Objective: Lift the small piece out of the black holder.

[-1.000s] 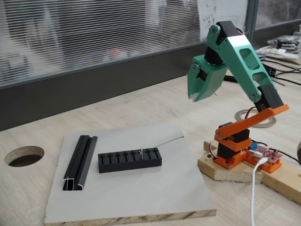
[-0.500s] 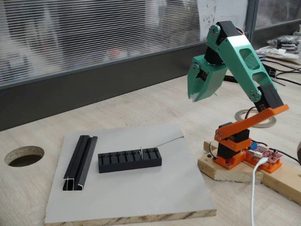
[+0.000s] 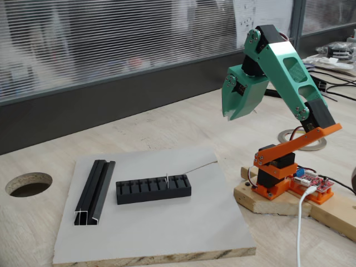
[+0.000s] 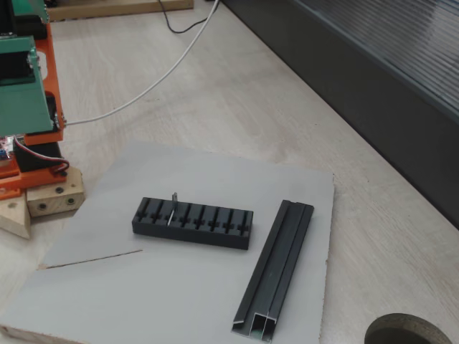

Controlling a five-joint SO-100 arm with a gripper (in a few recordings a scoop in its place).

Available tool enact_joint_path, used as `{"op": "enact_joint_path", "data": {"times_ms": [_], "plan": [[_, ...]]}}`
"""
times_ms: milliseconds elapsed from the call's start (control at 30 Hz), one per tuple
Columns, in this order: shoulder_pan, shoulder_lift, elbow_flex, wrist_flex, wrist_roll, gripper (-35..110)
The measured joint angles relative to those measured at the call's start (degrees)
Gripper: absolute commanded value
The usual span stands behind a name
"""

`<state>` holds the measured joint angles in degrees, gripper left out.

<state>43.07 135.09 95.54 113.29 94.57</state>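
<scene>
Approach step, nothing grasped yet; my gripper hangs in the upper right of the frame, well above and right of the grey board; fingers read as closed together, nothing between them as far as I can see.

The small piece stands upright in a slot of the black holder, right of the holder's middle in this view; in the other fixed view the small piece sits toward the left end of the black holder, lower centre of frame.

Next I judge: swing down and left, open the fingers, line them across the tab, then pinch and pull straight up; the tab is tiny, so alignment has to be tight or I knock the holder.

Around: a longer black grooved rail left of the holder, apart from it; a thin crack in the board from near the tab toward the board's right corner; round hole in the table at far left; path down looks open.
</scene>
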Motion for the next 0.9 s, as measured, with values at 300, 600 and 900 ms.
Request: {"op": "enact_joint_path", "data": {"times_ms": [300,600,900], "plan": [[-16.88,-9.76,-0.26,-0.88,0.00,12],[-38.06,-24.43,-0.09,-20.30,0.00,12],[-44.47,-26.98,-0.09,-26.63,-0.09,12]]}}
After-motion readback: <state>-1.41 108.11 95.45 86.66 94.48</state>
